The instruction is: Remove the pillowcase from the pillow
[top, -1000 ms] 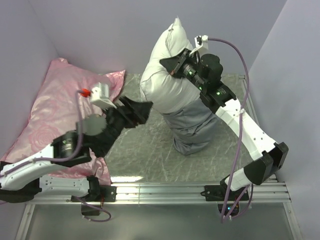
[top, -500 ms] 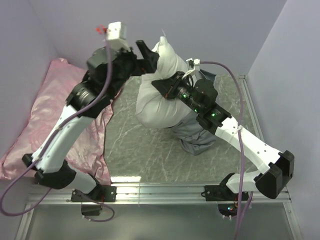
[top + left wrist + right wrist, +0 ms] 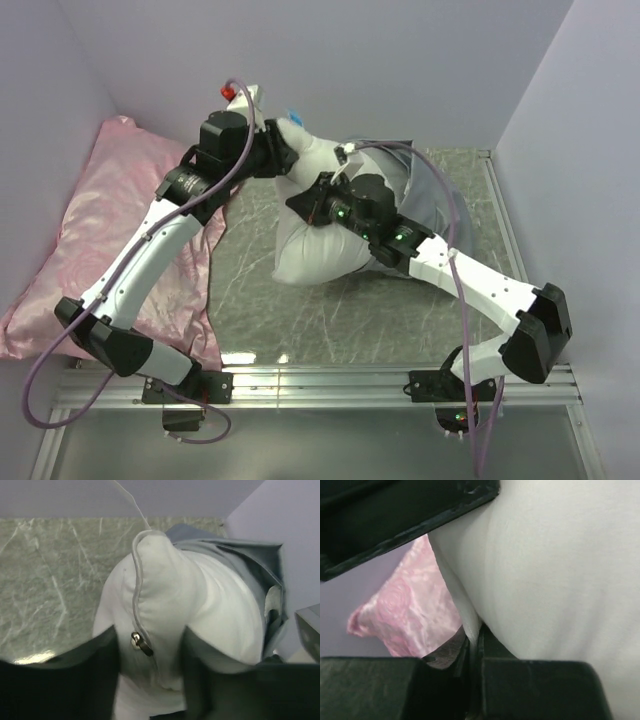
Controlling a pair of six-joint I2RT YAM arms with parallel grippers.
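Marbled grey-green table (image 3: 290, 310), pink rose-patterned pillow (image 3: 110, 220) along its left, white pillow (image 3: 315, 255) at centre, grey pillowcase (image 3: 428, 195) far right

The left arm (image 3: 150, 250) and right arm (image 3: 470, 285) share one build: glossy white link shells between bulky matte-black joint housings; a lilac cable (image 3: 449, 240) trails along each; small green lights (image 3: 340, 212) glow on the right arm's black housings; a white block with a red cap (image 3: 229, 92) tops the left wrist; the left fingers (image 3: 55, 680) and right fingers (image 3: 395, 690) are blocky and black; black bases (image 3: 180, 385) sit on an aluminium rail (image 3: 320, 385).
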